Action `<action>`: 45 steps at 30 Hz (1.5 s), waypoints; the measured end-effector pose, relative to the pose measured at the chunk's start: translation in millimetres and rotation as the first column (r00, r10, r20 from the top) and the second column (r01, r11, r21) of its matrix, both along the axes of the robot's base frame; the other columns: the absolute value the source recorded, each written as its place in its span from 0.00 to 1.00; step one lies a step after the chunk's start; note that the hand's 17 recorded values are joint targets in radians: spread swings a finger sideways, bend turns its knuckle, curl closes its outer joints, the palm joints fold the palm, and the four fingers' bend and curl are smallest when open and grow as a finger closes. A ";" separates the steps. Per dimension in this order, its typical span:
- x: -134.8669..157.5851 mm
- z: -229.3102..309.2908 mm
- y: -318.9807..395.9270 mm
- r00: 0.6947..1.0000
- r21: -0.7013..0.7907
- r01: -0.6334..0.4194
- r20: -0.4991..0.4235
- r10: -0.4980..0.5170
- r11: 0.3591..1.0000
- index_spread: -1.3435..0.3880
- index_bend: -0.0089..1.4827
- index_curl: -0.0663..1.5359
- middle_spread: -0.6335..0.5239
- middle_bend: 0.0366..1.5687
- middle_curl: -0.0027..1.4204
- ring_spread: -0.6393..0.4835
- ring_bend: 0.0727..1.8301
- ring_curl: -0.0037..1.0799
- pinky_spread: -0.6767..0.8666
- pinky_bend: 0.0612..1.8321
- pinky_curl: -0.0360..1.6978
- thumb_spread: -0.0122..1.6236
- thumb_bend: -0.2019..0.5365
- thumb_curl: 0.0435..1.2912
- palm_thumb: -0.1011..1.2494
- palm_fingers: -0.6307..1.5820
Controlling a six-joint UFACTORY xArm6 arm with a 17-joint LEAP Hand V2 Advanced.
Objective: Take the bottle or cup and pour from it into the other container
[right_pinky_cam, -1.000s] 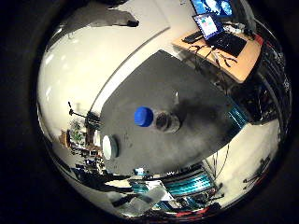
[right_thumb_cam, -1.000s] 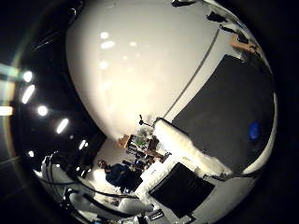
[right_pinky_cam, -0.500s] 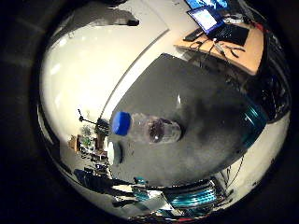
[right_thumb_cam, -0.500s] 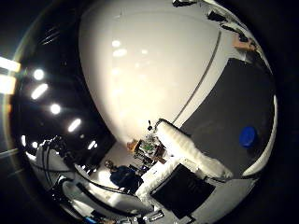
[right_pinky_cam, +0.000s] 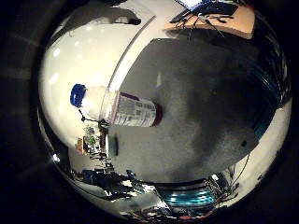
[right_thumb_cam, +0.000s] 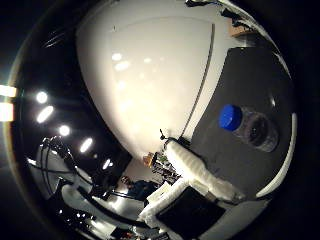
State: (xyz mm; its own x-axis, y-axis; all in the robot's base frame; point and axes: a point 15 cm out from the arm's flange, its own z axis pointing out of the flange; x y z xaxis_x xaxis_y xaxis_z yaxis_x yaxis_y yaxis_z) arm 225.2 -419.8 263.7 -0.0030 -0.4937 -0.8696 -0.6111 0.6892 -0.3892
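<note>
A clear plastic bottle (right_pinky_cam: 126, 108) with a blue cap (right_pinky_cam: 79, 94) stands upright on the dark grey table (right_pinky_cam: 201, 103). It is large in the little finger side view, so it is close to my palm. The thumb side view shows the same bottle (right_thumb_cam: 252, 127) from above, beside one straight white finger (right_thumb_cam: 198, 170) of my right hand. The finger is away from the bottle and holds nothing. A small white container (right_pinky_cam: 110, 146), perhaps a cup, stands near the table's edge, a short way from the bottle.
A wooden desk with laptops (right_pinky_cam: 217, 15) stands beyond the far side of the table. Pale floor (right_thumb_cam: 150, 80) spreads around the table. Stands and clutter (right_pinky_cam: 92, 138) lie past the table edge near the white container.
The hand's cameras have moved closer to the bottle, which now fills more of the views and is seen more from the side. The bottle stands where it was.
</note>
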 end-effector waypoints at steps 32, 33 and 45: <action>52.9 -36.2 45.5 0.986 -0.020 -0.164 -0.047 0.163 0.986 0.66 0.12 0.23 0.57 0.22 0.26 0.68 0.31 0.19 0.71 0.47 0.02 0.64 0.24 0.25 0.54 0.39; 51.7 -39.3 46.3 0.985 -0.020 -0.165 -0.055 0.163 0.986 0.66 0.12 0.23 0.57 0.22 0.26 0.68 0.31 0.19 0.71 0.47 0.02 0.64 0.24 0.25 0.54 0.39; 46.5 -24.0 49.4 0.981 -0.060 -0.182 -0.081 0.177 0.981 0.65 0.14 0.25 0.56 0.23 0.26 0.64 0.37 0.18 0.69 0.46 0.01 0.63 0.24 0.26 0.57 0.48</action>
